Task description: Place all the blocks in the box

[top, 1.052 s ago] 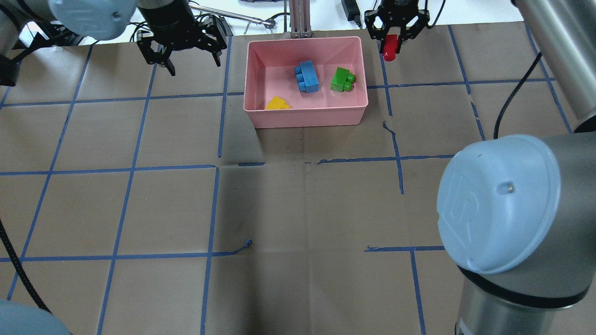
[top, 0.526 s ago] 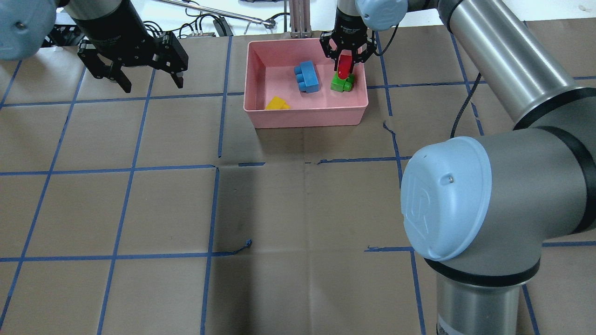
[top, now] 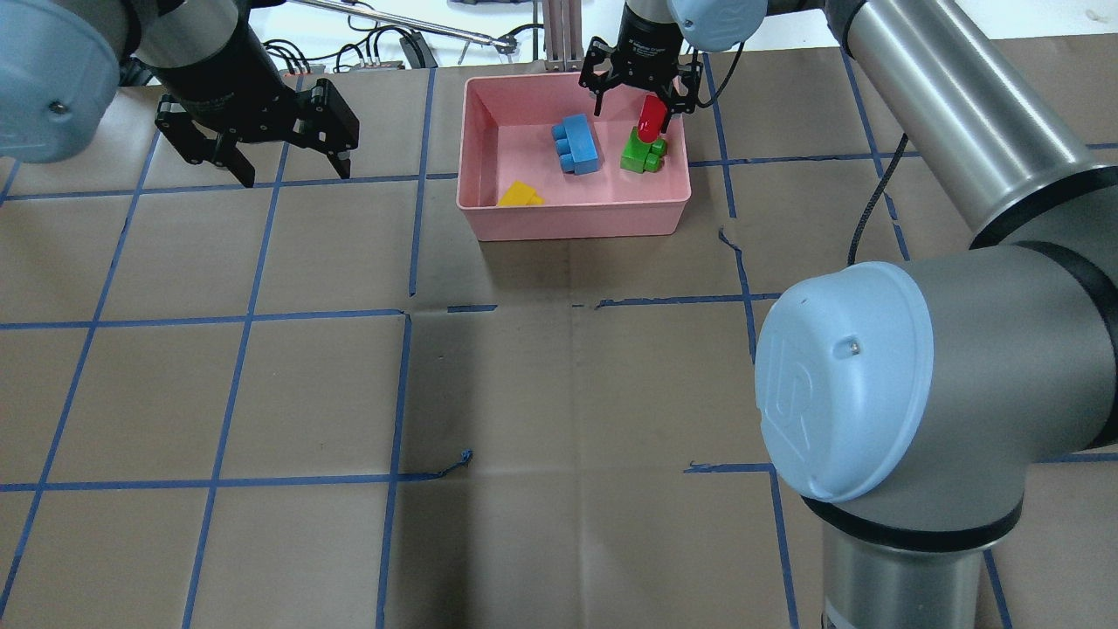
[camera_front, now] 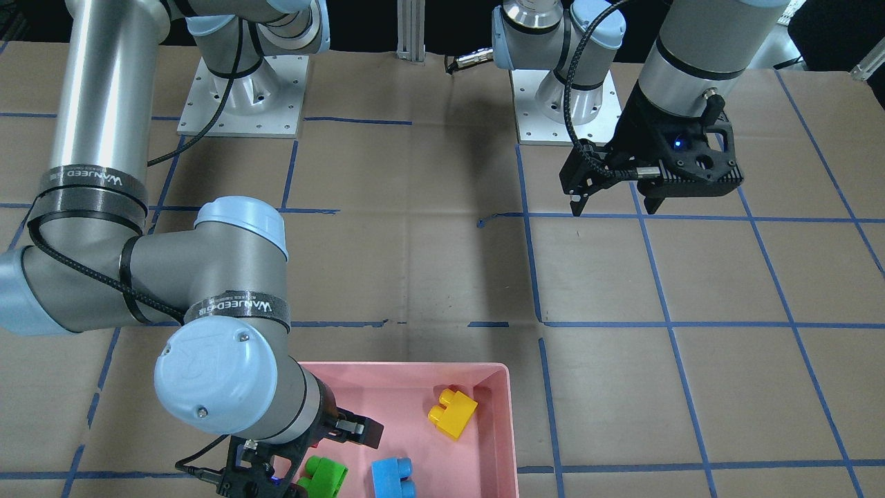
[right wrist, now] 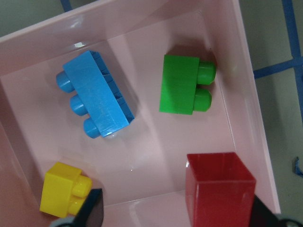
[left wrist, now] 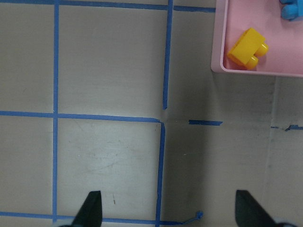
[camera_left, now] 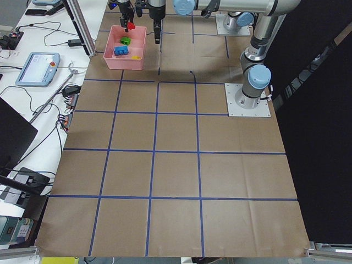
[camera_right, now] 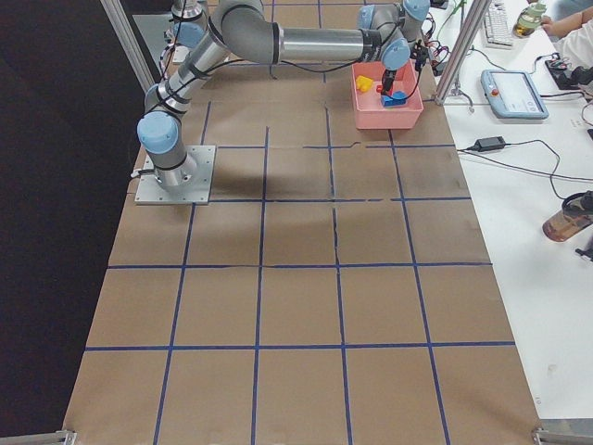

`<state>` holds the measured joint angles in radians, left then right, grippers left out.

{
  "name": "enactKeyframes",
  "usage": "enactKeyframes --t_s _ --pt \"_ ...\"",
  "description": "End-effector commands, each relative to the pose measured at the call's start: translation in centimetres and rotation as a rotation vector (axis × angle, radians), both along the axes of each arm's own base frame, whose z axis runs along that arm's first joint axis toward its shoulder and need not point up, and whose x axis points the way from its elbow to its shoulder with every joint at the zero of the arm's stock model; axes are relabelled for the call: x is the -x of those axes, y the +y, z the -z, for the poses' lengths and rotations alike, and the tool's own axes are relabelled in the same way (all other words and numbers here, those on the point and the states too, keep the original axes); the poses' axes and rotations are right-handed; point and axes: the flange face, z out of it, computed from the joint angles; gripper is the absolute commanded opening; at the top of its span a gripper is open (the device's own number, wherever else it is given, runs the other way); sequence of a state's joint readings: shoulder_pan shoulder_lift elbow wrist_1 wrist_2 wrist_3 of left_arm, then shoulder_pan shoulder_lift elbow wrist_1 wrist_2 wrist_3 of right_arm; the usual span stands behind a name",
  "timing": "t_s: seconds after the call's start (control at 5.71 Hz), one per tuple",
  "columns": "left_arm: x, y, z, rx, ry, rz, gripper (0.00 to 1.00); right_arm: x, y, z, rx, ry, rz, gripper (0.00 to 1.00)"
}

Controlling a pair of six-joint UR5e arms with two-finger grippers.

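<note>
The brown counter (top: 559, 393), gridded with blue tape, fills the near ground. Farther out sits the pink box (top: 572, 218). The yellow block (top: 521, 194) lies in its near left corner, the blue block (top: 575, 144) in the middle and the green block (top: 640, 155) by the right wall. Over the green block, the red block (top: 651, 118) stands upright between the widely spread fingers of the right tool (top: 636, 109), close against one of them. It does not touch the green block. Well left of the box, the left tool (top: 295, 173) hangs over the counter, fingers spread apart.
</note>
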<state>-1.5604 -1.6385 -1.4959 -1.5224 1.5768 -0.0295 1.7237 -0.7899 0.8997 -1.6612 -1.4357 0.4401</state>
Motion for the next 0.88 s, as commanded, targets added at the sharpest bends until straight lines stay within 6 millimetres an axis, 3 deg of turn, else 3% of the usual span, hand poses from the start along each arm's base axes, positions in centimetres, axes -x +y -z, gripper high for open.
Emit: enactKeyframes --t_s 0.0,0.18,0.53,0.7 --pt "0.0 0.6 -0.4 0.009 -0.005 0.011 0.99 -1.3 0.5 2.2 -0.026 -0.001 -0.036 1.00" --pt "0.0 0.8 -0.5 0.010 -0.010 0.009 0.99 -2.6 0.4 4.6 -0.033 -0.047 -0.221 1.00" --pt "0.0 0.8 -0.5 0.010 -0.012 0.012 0.99 -2.8 -0.4 4.1 0.088 -0.065 -0.544 1.00" --pt "0.0 0.8 -0.5 0.010 -0.012 0.010 0.99 -2.4 -0.2 2.0 0.117 -0.057 -0.542 1.00"
